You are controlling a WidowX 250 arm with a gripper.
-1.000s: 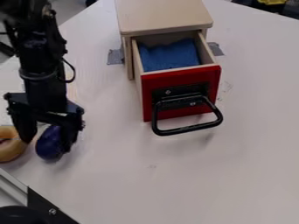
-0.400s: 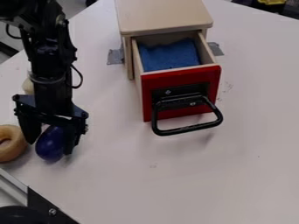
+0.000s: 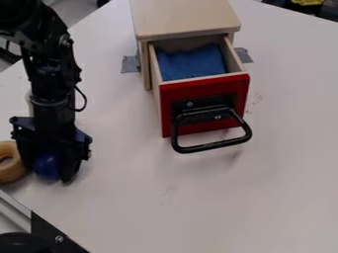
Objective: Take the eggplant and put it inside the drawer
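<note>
Camera view has the black tool [image 3: 48,174] low at the left of the counter [image 3: 198,212], down around the eggplant [image 3: 46,165], which lies on that surface near a tan ring [image 3: 13,174]. From where I stand, I can't tell whether it's clenched. The red-fronted drawer [image 3: 211,85], well apart, is open.

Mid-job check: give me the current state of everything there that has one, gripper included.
Gripper: around the eggplant, down near the tabletop; can't tell whether it's clenched
Eggplant: between the fingers, outside the drawer
Drawer: pulled open
Blue cloth: lying inside the drawer
Tan ring: lying on the table beside the gripper
</note>
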